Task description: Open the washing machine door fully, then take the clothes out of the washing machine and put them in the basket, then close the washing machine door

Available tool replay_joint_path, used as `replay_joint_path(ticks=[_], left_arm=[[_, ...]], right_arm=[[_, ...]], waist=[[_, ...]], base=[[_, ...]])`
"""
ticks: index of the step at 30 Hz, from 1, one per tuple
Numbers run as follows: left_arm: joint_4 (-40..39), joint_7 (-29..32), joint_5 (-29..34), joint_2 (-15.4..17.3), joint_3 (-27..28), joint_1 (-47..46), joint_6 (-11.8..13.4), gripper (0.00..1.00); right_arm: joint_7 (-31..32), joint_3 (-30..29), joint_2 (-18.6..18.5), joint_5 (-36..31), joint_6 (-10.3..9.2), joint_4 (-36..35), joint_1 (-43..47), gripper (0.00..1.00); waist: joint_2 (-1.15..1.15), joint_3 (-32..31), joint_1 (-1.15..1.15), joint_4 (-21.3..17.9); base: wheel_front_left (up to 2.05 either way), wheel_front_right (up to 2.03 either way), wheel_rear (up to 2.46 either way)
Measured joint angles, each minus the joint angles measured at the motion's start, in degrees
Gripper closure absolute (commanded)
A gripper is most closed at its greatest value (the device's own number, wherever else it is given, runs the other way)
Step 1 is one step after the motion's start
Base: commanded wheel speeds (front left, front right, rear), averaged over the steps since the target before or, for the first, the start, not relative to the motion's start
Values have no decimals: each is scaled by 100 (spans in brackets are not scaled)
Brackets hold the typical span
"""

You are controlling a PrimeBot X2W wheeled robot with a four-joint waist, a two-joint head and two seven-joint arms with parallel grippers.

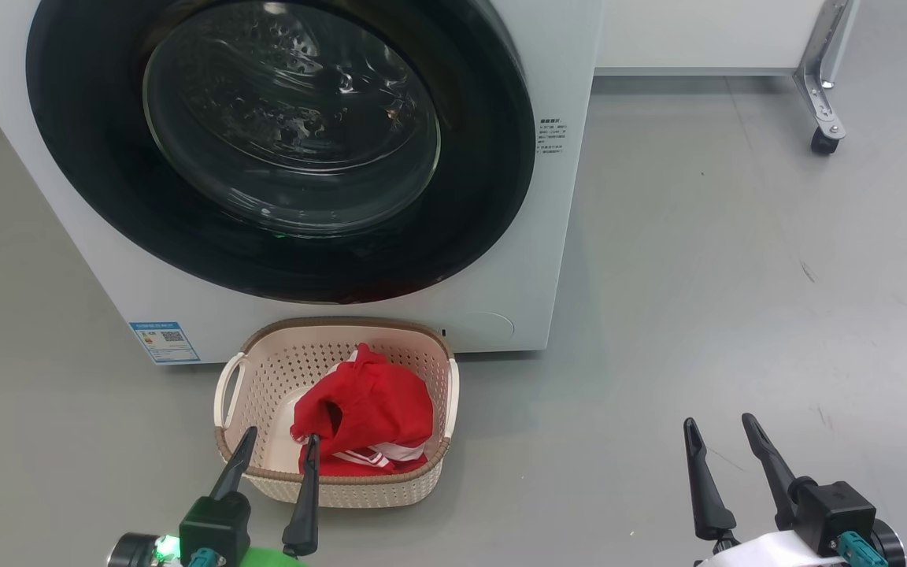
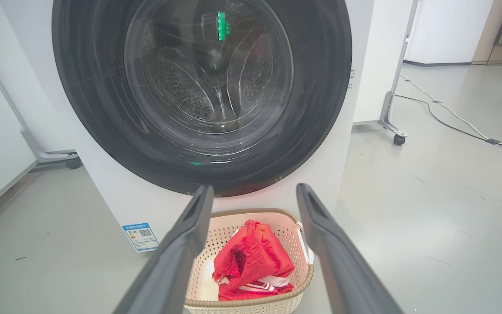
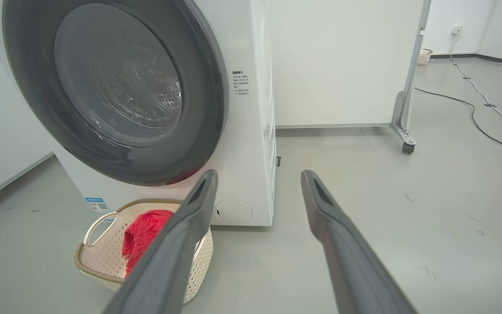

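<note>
The white washing machine (image 1: 548,260) stands ahead, and its glossy black door (image 1: 280,142) lies flat against the front, shut. On the floor before it sits the cream basket (image 1: 264,370) with the red striped clothes (image 1: 367,413) inside. My left gripper (image 1: 280,441) is open, held up short of and above the basket's near rim, with nothing between its fingers. In the left wrist view the door (image 2: 203,87), basket (image 2: 242,305) and clothes (image 2: 253,261) lie beyond the left gripper (image 2: 253,192). My right gripper (image 1: 721,425) is open over bare floor to the right; the right wrist view has this gripper (image 3: 257,176) beside the machine (image 3: 251,131).
A blue label (image 1: 164,341) sits on the machine's lower left front. A white panel on a castor leg (image 1: 823,118) stands at the back right. Cables (image 3: 477,113) run over the grey floor far right.
</note>
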Motion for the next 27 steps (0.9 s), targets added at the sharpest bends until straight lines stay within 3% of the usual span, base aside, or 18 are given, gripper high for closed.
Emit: replay_joint_path(ticks=[3,4,14,27], left_arm=[[-3,1,-13,0,-4,1,0,0],[14,0,-16,-4,-5,1,1,100],[494,0,-65,-66,-101,198,0,100],[345,132,-1106,-70,65,208,-152,100]], right_arm=[[0,5,0,0,-22,-10,1,0],[0,9,2,-1,-20,7,1,100],[9,46,71,23,-13,503,137,100],[107,-7,73,1082,41,359,137,100]], waist=[[0,-3,0,-3],[0,-3,0,-4],[0,-1,0,-9],[0,11,0,-76]], base=[[0,0,0],[0,0,0],[0,0,0],[0,0,0]])
